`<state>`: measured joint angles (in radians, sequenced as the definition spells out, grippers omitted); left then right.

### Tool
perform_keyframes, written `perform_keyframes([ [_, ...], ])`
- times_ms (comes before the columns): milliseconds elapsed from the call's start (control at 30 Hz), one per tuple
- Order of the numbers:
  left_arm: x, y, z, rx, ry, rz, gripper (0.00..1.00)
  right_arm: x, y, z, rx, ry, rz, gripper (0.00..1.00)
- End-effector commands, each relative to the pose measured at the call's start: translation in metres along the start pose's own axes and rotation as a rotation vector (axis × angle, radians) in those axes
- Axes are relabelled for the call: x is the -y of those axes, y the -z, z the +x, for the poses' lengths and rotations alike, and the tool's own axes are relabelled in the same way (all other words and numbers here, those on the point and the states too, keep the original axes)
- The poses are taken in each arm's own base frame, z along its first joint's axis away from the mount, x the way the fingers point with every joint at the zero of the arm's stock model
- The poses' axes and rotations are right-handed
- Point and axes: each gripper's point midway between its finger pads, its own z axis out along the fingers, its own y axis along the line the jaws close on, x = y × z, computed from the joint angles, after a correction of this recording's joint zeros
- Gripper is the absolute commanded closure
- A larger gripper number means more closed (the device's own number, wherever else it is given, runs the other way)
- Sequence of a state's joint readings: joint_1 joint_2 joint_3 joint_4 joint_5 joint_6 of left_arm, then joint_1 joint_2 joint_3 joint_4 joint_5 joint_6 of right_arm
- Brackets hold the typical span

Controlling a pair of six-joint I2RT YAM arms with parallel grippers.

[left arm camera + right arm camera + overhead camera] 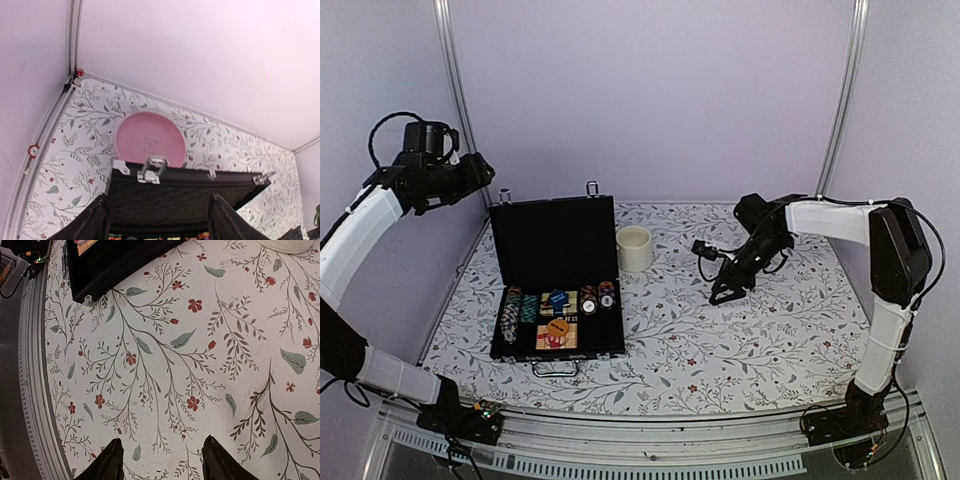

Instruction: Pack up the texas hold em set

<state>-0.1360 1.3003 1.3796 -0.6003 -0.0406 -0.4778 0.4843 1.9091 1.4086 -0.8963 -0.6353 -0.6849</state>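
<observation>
The black case (552, 240) of the texas hold em set lies open at the table's left, its lid standing upright. Striped poker chips (512, 312), card decks (558, 332) and round buttons (597, 297) fill its base, and a metal handle (555, 368) sticks out at the front. My left gripper (483, 172) hangs high by the left wall, above and left of the lid's top corner. It is open, and the lid (170, 200) and a latch (151, 171) show beyond its fingers (95, 225). My right gripper (723, 293) hovers open over bare cloth, right of the case, nothing between its fingertips (107, 462).
A cream mug (635, 248) stands just right of the lid. A pink plate (150, 137) lies behind the case, hidden in the top view. The case's corner (115, 265) shows at the upper left of the right wrist view. Walls close off the back and both sides.
</observation>
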Motion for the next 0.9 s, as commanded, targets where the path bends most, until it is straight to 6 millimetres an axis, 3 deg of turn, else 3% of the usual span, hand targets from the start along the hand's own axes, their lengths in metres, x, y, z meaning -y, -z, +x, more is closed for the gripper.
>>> perform_keyframes([
  [0,-0.021,0.002,-0.04,0.123,0.105,0.07,0.35,-0.013,0.016,-0.012,0.042,0.018,0.007,0.53],
  [133,-0.061,-0.022,-0.038,0.116,0.23,0.089,0.42,-0.014,0.019,-0.014,0.052,0.026,0.014,0.53],
  [233,-0.078,-0.049,-0.026,0.056,0.27,0.106,0.45,-0.014,0.022,-0.017,0.058,0.032,0.023,0.53],
  [500,-0.066,-0.102,0.007,-0.119,0.184,0.274,0.45,-0.015,0.026,-0.019,0.066,0.041,0.029,0.51],
  [633,-0.059,-0.122,0.037,-0.261,0.153,0.342,0.45,-0.014,0.023,-0.019,0.064,0.036,0.019,0.51],
  [733,-0.05,-0.125,0.062,-0.363,0.117,0.364,0.46,-0.013,0.022,-0.02,0.063,0.035,0.016,0.51],
  [867,-0.034,-0.106,0.083,-0.402,0.081,0.4,0.47,-0.012,0.019,-0.018,0.056,0.029,0.008,0.51],
])
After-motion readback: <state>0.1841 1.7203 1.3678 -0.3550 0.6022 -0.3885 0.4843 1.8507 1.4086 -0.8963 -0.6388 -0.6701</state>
